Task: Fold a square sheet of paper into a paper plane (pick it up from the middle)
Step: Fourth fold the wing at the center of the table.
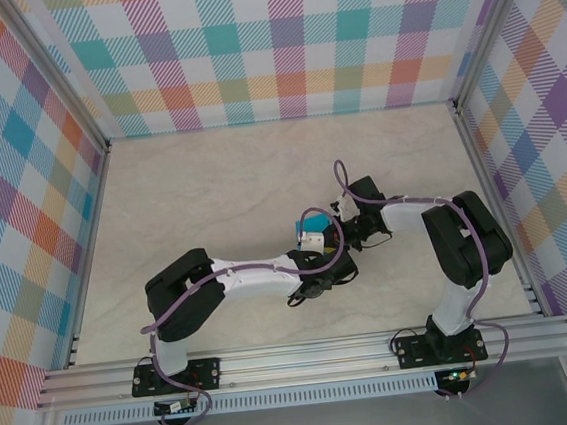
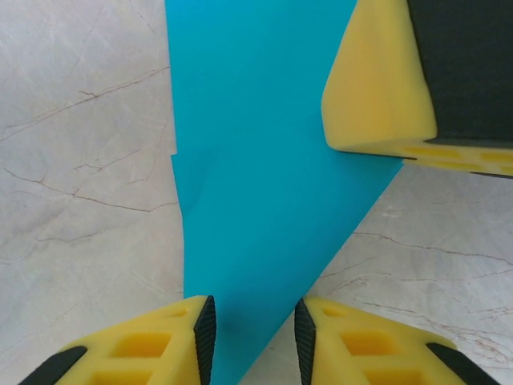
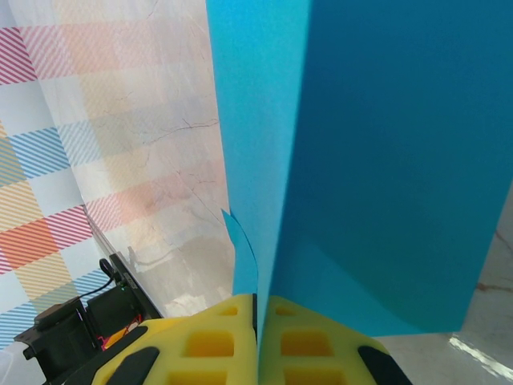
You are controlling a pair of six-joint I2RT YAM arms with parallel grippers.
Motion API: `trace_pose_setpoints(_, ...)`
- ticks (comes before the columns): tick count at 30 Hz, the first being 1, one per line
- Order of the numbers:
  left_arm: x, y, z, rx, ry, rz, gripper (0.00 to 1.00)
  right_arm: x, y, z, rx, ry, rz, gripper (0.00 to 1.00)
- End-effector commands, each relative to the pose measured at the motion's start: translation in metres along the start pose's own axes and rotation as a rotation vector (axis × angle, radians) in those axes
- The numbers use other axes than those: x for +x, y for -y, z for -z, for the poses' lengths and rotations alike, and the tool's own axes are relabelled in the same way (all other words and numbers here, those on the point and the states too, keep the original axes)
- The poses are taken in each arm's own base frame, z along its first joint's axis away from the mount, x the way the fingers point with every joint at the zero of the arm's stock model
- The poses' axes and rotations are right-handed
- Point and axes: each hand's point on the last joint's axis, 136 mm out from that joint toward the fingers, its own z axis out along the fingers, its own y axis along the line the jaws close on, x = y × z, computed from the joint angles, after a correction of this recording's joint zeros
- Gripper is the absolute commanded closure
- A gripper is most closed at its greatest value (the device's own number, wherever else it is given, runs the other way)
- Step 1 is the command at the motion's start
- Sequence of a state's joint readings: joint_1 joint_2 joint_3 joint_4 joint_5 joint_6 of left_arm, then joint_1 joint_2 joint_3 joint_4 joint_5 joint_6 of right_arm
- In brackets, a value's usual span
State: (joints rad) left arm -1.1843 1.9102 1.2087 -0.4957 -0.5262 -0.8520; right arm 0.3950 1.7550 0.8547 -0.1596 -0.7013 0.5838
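- I judge this a robotics test cell, not a home or shop
- Marble-look table [image 1: 231, 187] boxed in aluminium framing [image 1: 307, 356]
- Plaid backdrop panels [image 1: 277, 42] on three sides
- Left arm [image 1: 239, 275] and right arm [image 1: 462, 240] bolted to that framing, cables exposed

one blue paper sheet [image 2: 264, 200], one tabletop [image 1: 212, 199] and two tools, left tool [image 2: 255, 321] and right tool [image 3: 258, 309], are showing.

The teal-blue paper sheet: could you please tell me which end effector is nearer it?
Right: the right end effector is clamped on the teal-blue paper sheet; the left end effector straddles it, fingers apart.
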Motion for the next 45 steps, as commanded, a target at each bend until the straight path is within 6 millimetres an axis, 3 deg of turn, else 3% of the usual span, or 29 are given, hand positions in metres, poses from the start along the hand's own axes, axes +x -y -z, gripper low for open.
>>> trace_pose_setpoints(1, 0.003, 0.000, -0.002, -0.031, 0.012, 0.003, 0.69, 0.001, -0.010, 0.002, -0.018, -0.011, 0.014, 0.96)
trace_pose_setpoints(21, 0.007, -0.007, -0.004, -0.056, 0.013, 0.009, 0.83, 0.000, -0.011, 0.003, -0.016, -0.008, 0.013, 0.96)
trace_pose_setpoints(30, 0.008, -0.009, -0.003, -0.050, 0.019, 0.016, 0.97, 0.000, -0.017, 0.008, -0.021, -0.001, 0.026, 0.91)
trace_pose_setpoints(37, 0.006, -0.012, 0.002, 0.008, 0.038, 0.026, 0.97, -0.004, -0.030, 0.038, -0.024, 0.059, 0.056, 0.80)
trace_pose_setpoints(40, 0.006, -0.011, 0.002, 0.084, 0.034, 0.052, 0.96, -0.003, -0.040, 0.058, -0.027, 0.098, 0.091, 0.66)
trace_pose_setpoints(45, 0.007, -0.004, 0.002, 0.246, 0.015, 0.104, 0.96, 0.003, -0.048, 0.080, -0.018, 0.146, 0.129, 0.58)
